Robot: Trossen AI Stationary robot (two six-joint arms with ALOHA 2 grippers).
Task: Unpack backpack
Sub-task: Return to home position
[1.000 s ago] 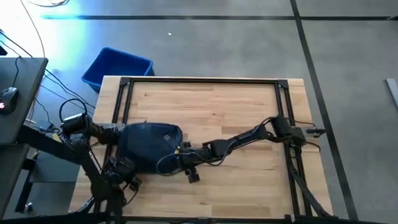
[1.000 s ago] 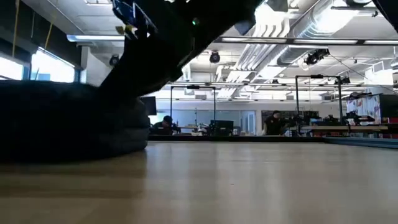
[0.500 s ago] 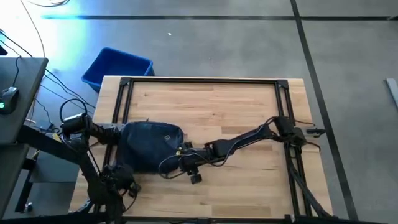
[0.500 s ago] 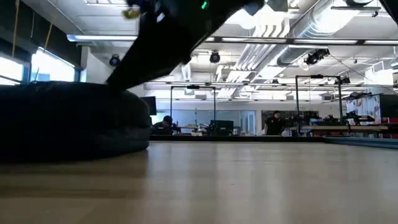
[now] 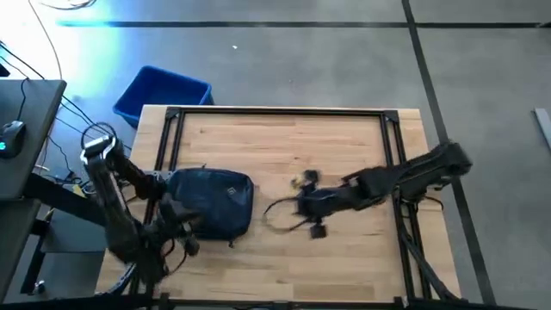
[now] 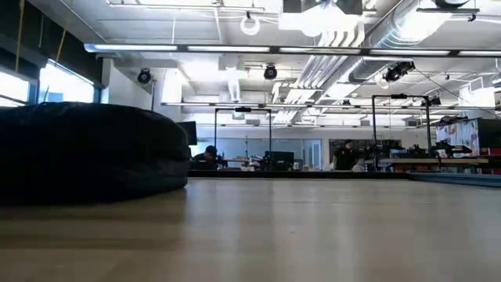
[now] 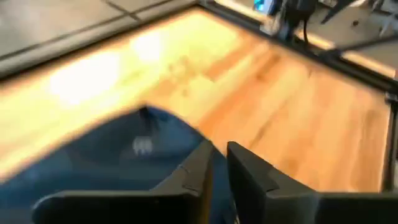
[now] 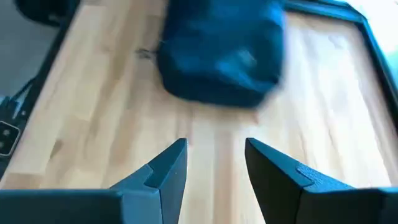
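Note:
The dark navy backpack (image 5: 213,202) lies flat on the wooden table left of centre; it also fills the left of the low view (image 6: 86,149). My left gripper (image 5: 183,220) is at its near left edge. In the left wrist view its fingers (image 7: 216,163) stand almost together over the backpack (image 7: 118,162). My right gripper (image 5: 301,205) hovers open to the right of the backpack, with only bare wood between its fingers (image 8: 214,163). The backpack (image 8: 221,53) lies ahead of it, apart. My left gripper reaches over the backpack's near left part (image 7: 155,171) with its fingers close together. I cannot tell whether they touch the fabric or have any of it between them.
A bright blue bin (image 5: 164,90) stands on the floor beyond the table's far left corner. A black frame (image 5: 275,110) runs along the far edge and both sides. A loose black cable loop (image 5: 277,215) hangs by the right wrist. Bare wood lies in the far half.
My right gripper has drawn back from the backpack toward the table's right edge and risen out of the low view. My left arm has lifted its upper part, and its gripper has gone up toward the backpack's near left edge. The backpack has stayed where it was.

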